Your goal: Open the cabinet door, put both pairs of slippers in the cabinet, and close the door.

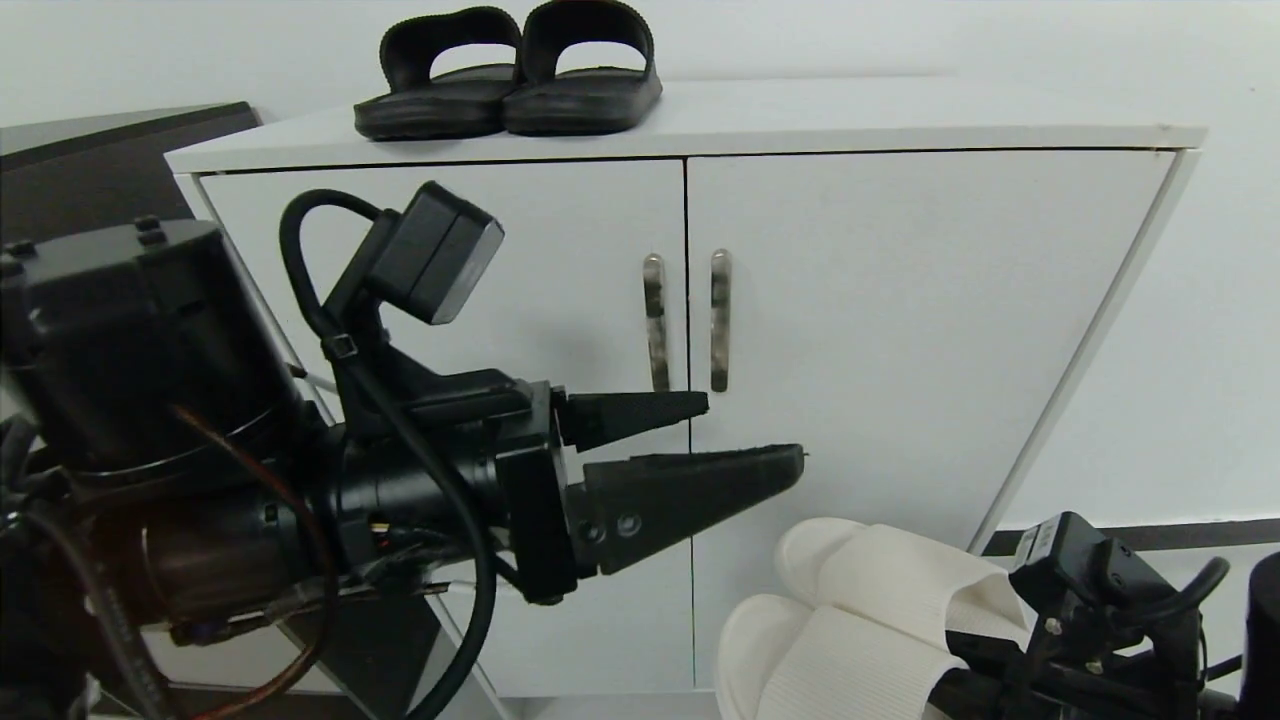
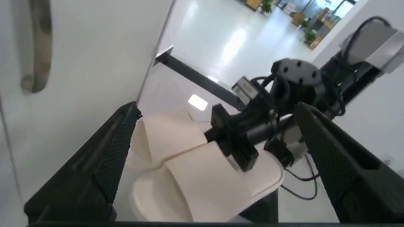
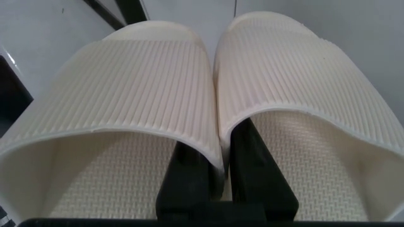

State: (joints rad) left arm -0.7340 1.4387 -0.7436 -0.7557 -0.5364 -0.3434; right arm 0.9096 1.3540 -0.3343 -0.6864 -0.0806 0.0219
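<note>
The white cabinet stands before me with both doors shut, and its two metal handles meet at the middle seam. A pair of black slippers rests on its top at the left. My left gripper is open and empty, just below the handles' lower ends and in front of the doors. One handle appears close by in the left wrist view. My right gripper is shut on a pair of white slippers, one finger inside each, pinching their inner walls together low in front of the right door.
A dark panel stands to the left of the cabinet. A white wall runs behind and to the right, with a dark baseboard along the floor.
</note>
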